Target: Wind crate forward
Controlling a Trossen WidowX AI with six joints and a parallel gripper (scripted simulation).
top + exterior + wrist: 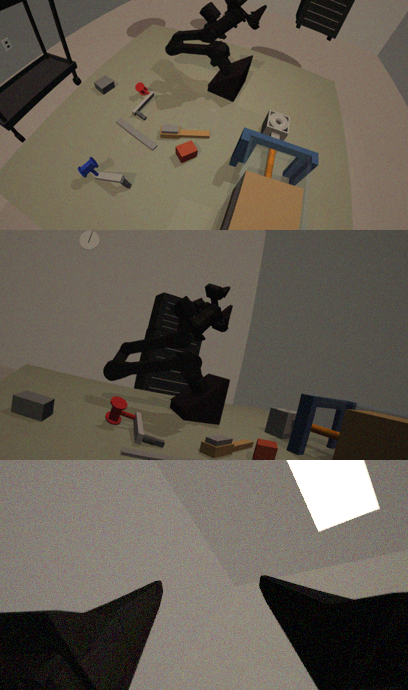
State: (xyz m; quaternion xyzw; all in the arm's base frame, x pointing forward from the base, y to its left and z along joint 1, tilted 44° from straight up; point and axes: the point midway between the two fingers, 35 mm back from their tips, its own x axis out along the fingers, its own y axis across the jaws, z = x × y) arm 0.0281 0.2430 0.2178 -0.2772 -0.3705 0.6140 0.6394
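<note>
The tan crate sits in the clear-panelled cubby, looking flat, its front apart from the blue frame. An orange strap runs from it through the frame toward the grey winch, whose top hole is empty. A crank with a red knob lies on the bench, its slim grey key pointing sideways. Another crank with a blue knob has a thicker dark key end. My gripper is open and empty, raised high above the bench, away from both cranks.
Between the cranks and the winch lie a flat grey bar, a wooden-handled tool and a red block. A grey block lies beyond the red-knobbed crank.
</note>
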